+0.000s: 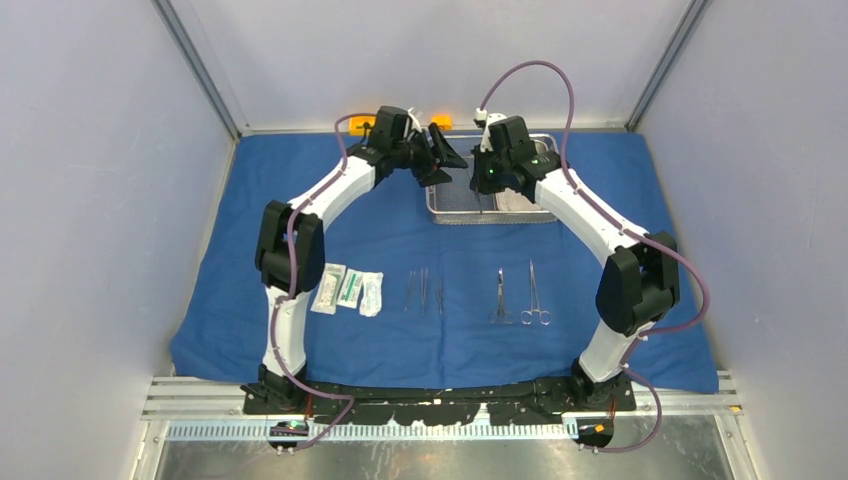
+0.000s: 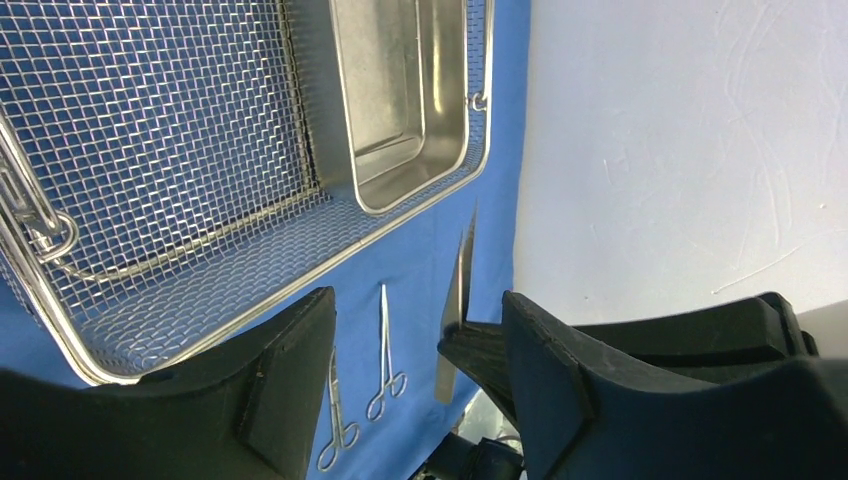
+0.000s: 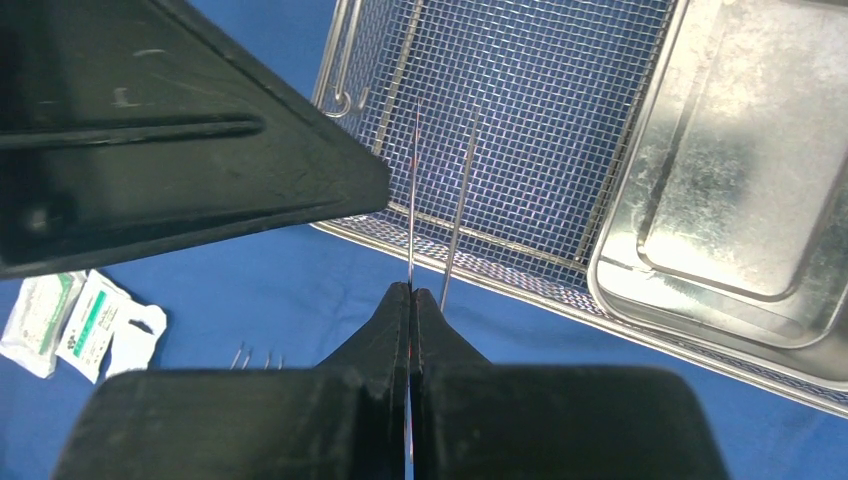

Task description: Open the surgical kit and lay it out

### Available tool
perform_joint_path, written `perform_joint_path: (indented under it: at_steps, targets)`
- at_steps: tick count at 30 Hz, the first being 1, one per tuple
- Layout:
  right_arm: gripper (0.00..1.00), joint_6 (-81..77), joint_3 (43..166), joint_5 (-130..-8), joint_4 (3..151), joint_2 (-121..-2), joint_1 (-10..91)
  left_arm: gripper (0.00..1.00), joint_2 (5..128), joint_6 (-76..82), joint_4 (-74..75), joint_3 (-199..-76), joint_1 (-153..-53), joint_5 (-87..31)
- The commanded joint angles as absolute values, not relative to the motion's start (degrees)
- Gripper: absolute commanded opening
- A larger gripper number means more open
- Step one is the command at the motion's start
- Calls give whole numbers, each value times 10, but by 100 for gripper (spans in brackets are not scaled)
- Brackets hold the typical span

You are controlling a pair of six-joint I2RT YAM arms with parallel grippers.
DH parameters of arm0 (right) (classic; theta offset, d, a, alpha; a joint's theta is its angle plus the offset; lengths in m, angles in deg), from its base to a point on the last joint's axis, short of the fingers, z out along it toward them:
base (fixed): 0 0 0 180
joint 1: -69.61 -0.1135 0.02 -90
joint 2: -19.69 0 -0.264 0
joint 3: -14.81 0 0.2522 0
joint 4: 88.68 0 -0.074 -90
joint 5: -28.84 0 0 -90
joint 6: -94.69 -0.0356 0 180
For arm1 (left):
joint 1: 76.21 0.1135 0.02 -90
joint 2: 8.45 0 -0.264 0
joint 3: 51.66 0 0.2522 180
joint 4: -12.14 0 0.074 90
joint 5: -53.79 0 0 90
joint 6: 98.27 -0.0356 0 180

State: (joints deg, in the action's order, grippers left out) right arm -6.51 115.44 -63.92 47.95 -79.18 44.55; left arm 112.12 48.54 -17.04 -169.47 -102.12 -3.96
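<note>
The blue cloth wrap [image 1: 400,330] lies spread open on the table. The steel mesh basket [image 1: 455,212] stands at the back centre, with the solid steel tray [image 3: 740,180] inside its right end. My right gripper [image 3: 412,292] is shut on thin steel forceps [image 3: 457,215], whose tips point over the basket's near rim [image 3: 480,262]. My left gripper [image 1: 448,160] is open and empty, just left of the right gripper by the basket's left end. Three white-green packets [image 1: 346,289], several forceps [image 1: 424,290] and two scissors [image 1: 518,296] lie in a row on the cloth.
Two small orange blocks [image 1: 362,125] sit at the back edge behind the left gripper. Grey walls close in the left, right and back. In the left wrist view the basket mesh [image 2: 150,150], the tray [image 2: 400,90] and the laid-out scissors [image 2: 385,345] show.
</note>
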Motion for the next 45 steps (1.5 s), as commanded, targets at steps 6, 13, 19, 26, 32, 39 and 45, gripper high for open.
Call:
perform_joint_path:
  at_steps: [6,13,19,26,32,39,45]
  targets:
    - [0,-79,1162,-664,510,-772,438,55,1164,479,-140,-1746,-1034,-14]
    - [0,-76,1158,-662,511,-771,437,43,1165,478,-135,-1746,-1037,-11]
    - [0,-74,1154,-659,512,-776,437,28,1164,474,-124,-1752,-1039,0]
    - [0,-73,1153,-661,510,-772,435,14,1164,469,-118,-1749,-1040,6]
    - [3,-50,1158,-681,495,-761,435,0,1159,440,-130,-1748,-1039,8]
    - [43,6,1161,-739,429,-728,435,0,1114,404,-96,-1689,-1039,31]
    - [53,43,1157,-787,390,-668,438,0,1052,406,-23,-1572,-1043,68]
